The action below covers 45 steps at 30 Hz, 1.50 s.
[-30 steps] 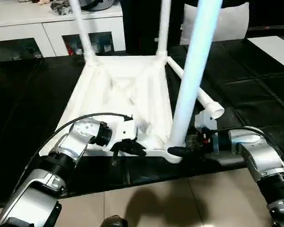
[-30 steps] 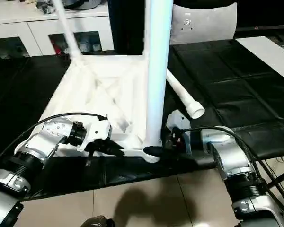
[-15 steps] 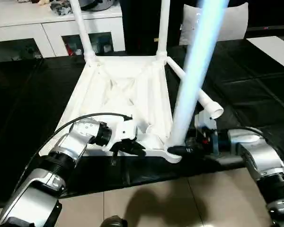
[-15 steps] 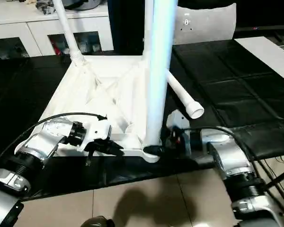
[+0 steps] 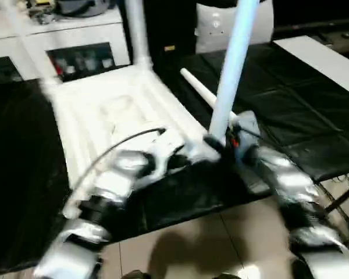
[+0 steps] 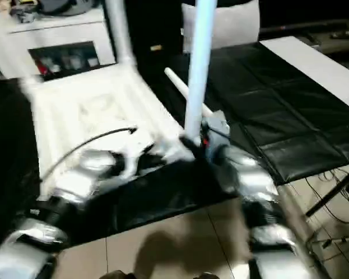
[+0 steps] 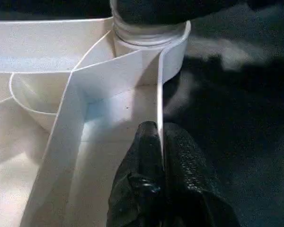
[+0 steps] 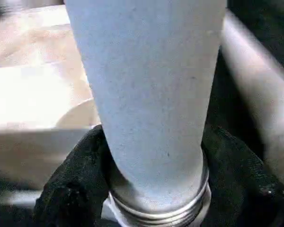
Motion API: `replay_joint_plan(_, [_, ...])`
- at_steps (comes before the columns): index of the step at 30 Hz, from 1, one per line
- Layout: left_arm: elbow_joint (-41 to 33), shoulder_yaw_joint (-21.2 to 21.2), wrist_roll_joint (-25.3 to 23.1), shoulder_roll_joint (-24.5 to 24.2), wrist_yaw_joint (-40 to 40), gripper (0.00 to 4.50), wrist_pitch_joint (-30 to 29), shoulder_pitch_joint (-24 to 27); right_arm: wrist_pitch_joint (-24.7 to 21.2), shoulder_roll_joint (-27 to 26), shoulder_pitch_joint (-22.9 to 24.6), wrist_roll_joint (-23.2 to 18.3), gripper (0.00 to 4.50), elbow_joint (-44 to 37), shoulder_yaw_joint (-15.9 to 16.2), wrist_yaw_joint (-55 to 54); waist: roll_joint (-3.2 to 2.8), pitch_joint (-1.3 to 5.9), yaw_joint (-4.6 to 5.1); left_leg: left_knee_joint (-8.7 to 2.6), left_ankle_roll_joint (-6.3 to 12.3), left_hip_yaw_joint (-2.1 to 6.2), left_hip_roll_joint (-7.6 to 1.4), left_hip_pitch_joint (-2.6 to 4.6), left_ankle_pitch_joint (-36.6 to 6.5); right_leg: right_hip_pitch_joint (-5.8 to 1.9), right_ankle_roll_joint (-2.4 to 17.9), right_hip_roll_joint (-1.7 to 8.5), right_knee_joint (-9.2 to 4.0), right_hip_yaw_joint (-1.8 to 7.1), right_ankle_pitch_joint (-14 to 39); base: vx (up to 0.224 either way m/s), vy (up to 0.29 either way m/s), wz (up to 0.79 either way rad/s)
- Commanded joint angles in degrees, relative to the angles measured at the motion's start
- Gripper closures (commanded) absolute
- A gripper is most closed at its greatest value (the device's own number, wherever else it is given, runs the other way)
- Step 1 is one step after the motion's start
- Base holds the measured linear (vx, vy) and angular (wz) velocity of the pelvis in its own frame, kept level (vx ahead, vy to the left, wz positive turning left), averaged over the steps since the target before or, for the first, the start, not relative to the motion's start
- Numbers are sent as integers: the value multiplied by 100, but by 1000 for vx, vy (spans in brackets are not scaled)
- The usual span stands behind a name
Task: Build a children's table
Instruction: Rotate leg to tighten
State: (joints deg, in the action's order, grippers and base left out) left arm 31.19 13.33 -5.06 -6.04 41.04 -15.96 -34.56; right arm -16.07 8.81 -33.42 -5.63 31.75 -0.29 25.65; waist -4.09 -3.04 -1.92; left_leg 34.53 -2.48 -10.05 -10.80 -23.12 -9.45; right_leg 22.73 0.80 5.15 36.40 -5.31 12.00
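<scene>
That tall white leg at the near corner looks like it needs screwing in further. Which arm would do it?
Probably the right. The right gripper already wraps the leg just above its threaded base, while the left gripper is pinched on the tabletop's rim, steadying it.

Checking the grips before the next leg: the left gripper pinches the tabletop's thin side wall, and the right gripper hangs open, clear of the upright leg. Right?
Not quite. In the right wrist view the right gripper has its fingers around the upright leg at its base. The left gripper does pinch the tabletop's side wall.
</scene>
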Motion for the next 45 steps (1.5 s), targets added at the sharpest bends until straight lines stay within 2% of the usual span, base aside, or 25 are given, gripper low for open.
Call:
replay_joint_plan(1, [-169,24,140,242,-125,450,188,-221,29,-324,6,-68,158,133,294,120,65,447,-58,-321,450,85,-186,93,-810,-336,1391,362,-490,273,343,0,0,0])
replay_joint_plan(4, [-210,28,134,221,-149,450,165,-248,14,-367,25,-64,121,58,202,37,45,453,-64,-331,530,95,-207,99,-757,-336,1388,348,-468,272,152,0,0,0])
replay_joint_plan(7, [-290,55,54,84,-132,450,129,-233,40,-346,104,-142,101,-86,102,156,48,443,-62,-344,523,94,-212,107,-895,-339,1401,358,-480,270,247,0,0,0])
replay_joint_plan(8, [-313,59,57,16,-73,450,151,-208,77,-274,171,-154,85,-162,100,257,6,443,-67,-341,497,96,-211,115,-935,-334,1402,360,-482,272,291,0,0,0])
replay_joint_plan(12, [-271,78,19,-248,194,450,258,-141,502,185,509,-288,47,-412,142,986,24,466,-106,-328,522,96,-224,118,-874,-351,1384,359,-464,278,38,0,0,0])
replay_joint_plan(14, [-173,91,26,-347,339,450,354,-152,658,415,646,-347,31,-495,152,1357,12,469,-141,-309,616,90,-214,98,-777,-353,1418,359,-440,277,-155,0,0,0])
replay_joint_plan(17, [-52,116,44,-473,554,450,496,-174,694,683,778,-461,9,-646,100,1835,20,449,-157,-314,633,88,-210,107,-935,-358,1412,360,-491,266,85,0,0,0])
replay_joint_plan(18, [34,152,74,-585,798,450,633,-185,678,896,851,-532,9,-759,71,2211,-2,453,-165,-315,624,92,-212,101,-954,-360,1410,351,-481,269,83,0,0,0])
replay_joint_plan(19, [42,159,73,-596,824,450,649,-186,677,917,853,-535,9,-764,71,2240,5,451,-175,-314,631,92,-212,102,-954,-360,1403,348,-481,267,72,0,0,0])
replay_joint_plan(20, [136,261,76,-747,1180,450,895,-201,655,1180,878,-575,9,-824,81,2594,-21,448,-178,-315,636,96,-213,102,-1011,-363,1400,342,-488,259,55,0,0,0])
replay_joint_plan(21, [168,315,86,-826,1378,450,967,-205,649,1304,888,-595,9,-859,95,2767,-18,453,-190,-314,635,103,-214,103,-1025,-365,1407,348,-482,256,62,0,0,0])
replay_joint_plan(22, [194,365,94,-892,1555,450,1083,-209,633,1399,897,-620,9,-897,113,2920,-45,452,-204,-319,632,103,-221,109,-1065,-356,1415,343,-486,248,113,0,0,0])
replay_joint_plan(25, [252,486,148,-1053,2050,450,1416,-221,727,1636,919,-642,9,-946,222,3283,-50,440,-224,-314,617,87,-215,117,-1147,-338,1429,355,-501,250,373,0,0,0])
replay_joint_plan(26, [325,579,124,-1163,2311,450,1664,-252,819,1760,924,-610,9,-946,317,3497,-41,449,-255,-312,601,86,-227,133,-1179,-330,1392,363,-518,255,523,0,0,0])
replay_joint_plan(28, [442,664,84,-1266,2545,450,1929,-301,911,1873,925,-563,9,-943,412,3721,-58,456,-302,-311,582,86,-245,128,-1107,-323,1372,363,-494,262,483,0,0,0])
replay_joint_plan(30, [479,768,140,-1380,3008,450,2137,-346,1092,1979,905,-507,9,-949,592,4093,-53,466,-380,-315,573,82,-260,154,-1108,-295,1400,365,-475,269,419,0,0,0])
replay_joint_plan(35, [490,880,207,-1459,3512,450,2357,-375,1165,2035,846,-419,9,-908,821,4411,-60,462,-482,-337,525,91,-286,163,-1163,-281,1435,382,-457,275,411,0,0,0])
replay_joint_plan(41, [681,900,166,-1449,3552,450,2605,-471,1128,1919,706,-451,55,-704,938,4529,-43,459,-555,-342,435,87,-276,161,-1244,-288,1347,403,-475,287,631,0,0,0])
replay_joint_plan(45, [724,895,160,-1449,3578,450,2645,-487,1113,1902,685,-483,90,-676,948,4582,-35,474,-559,-334,458,96,-279,149,-1139,-295,1361,401,-452,280,482,0,0,0])
